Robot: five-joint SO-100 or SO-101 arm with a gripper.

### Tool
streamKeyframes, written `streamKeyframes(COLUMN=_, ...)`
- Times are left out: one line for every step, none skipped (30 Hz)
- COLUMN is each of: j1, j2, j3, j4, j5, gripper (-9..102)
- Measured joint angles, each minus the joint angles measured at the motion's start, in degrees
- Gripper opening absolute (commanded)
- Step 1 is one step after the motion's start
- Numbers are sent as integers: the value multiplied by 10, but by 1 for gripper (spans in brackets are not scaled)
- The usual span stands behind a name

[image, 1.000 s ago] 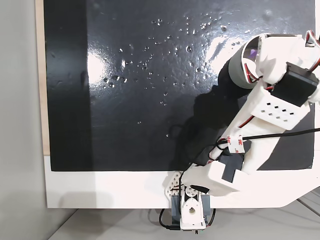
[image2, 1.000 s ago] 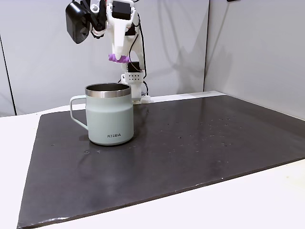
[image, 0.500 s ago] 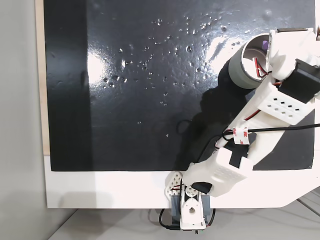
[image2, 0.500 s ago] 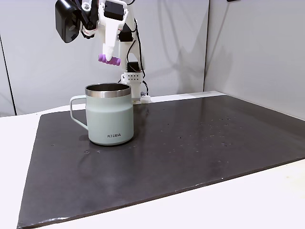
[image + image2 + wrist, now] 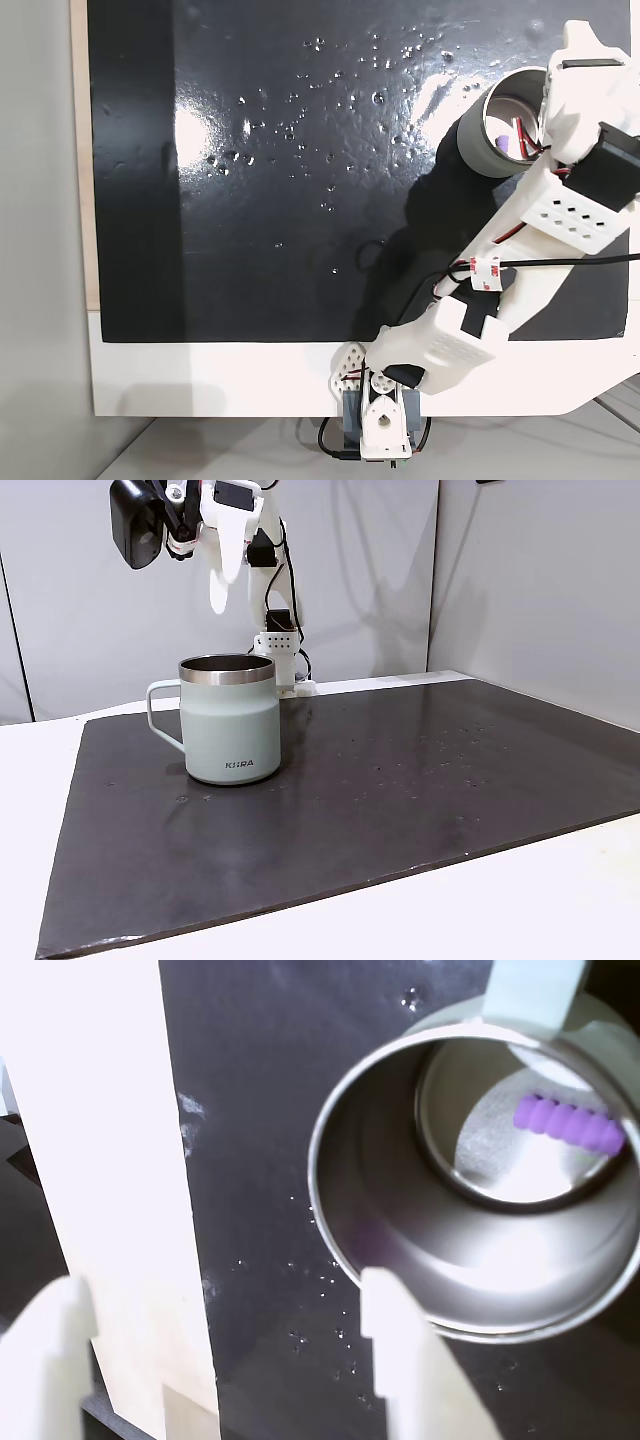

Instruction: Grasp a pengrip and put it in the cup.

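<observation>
Steel cup marked "KSIRA" holds the purple pengrip.

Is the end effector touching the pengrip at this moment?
Apart. In the wrist view the pengrip lies on the bottom inside the cup, while the end effector is open above, its fingertips clear of it.
</observation>
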Motion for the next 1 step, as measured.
streamKeyframes(j1=1, j2=0, j3=0, j4=0, j5=0, gripper=32)
